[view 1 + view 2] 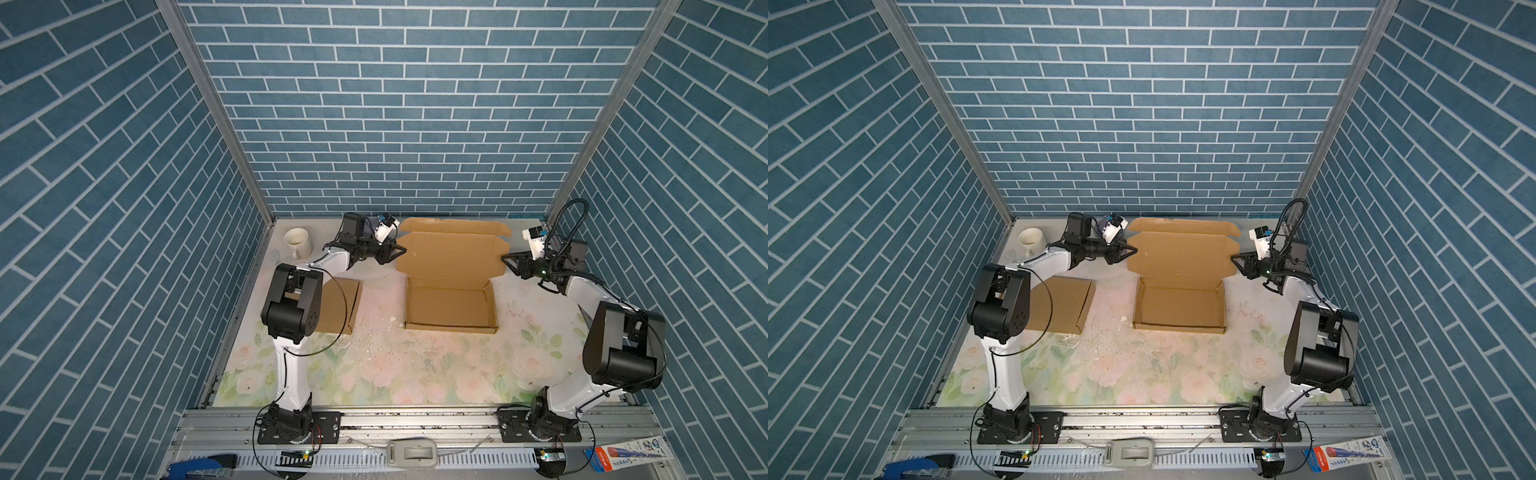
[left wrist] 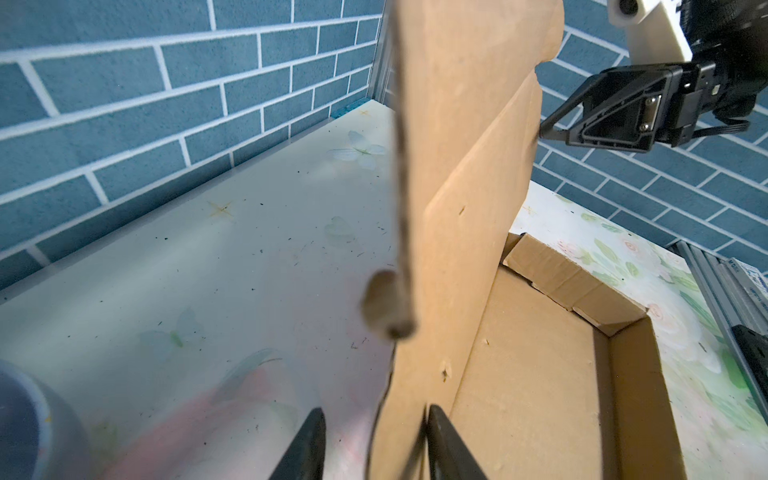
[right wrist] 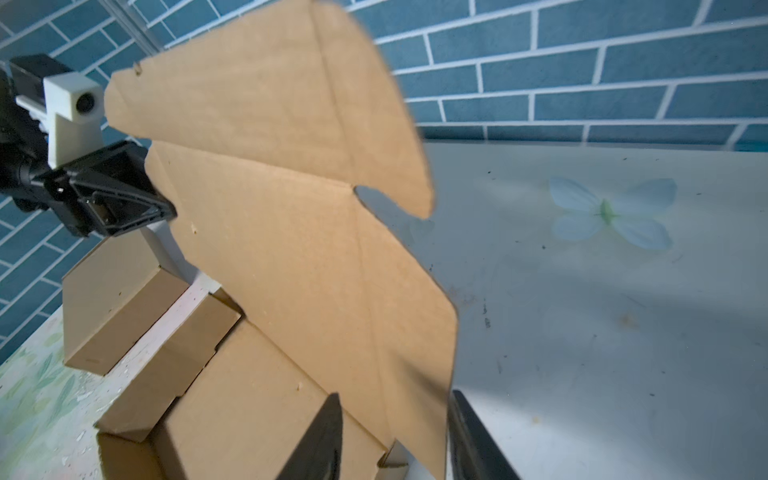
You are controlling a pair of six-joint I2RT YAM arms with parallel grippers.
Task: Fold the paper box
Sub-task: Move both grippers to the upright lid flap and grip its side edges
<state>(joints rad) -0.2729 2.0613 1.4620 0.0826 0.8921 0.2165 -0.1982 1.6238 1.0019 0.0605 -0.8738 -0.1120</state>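
Observation:
The brown paper box [image 1: 451, 309] [image 1: 1179, 309] lies open on the floral mat, its tray walls up. Its lid [image 1: 451, 253] [image 1: 1179, 253] stands raised behind the tray, with the top flap bent back. My left gripper [image 1: 401, 250] [image 1: 1134, 250] is at the lid's left edge. In the left wrist view the left gripper [image 2: 376, 442] stands open astride the lid's side flap [image 2: 399, 415]; one finger [image 2: 449, 444] touches it. My right gripper [image 1: 504, 258] [image 1: 1233, 258] is at the lid's right edge. It [image 3: 395, 438] is open too, astride the right side flap [image 3: 415, 332].
A white mug [image 1: 298, 242] stands at the back left. A second, closed cardboard box [image 1: 343, 305] [image 3: 112, 307] lies at the left under my left arm. Blue brick walls close in the back and both sides. White crumbs litter the mat [image 1: 374, 353].

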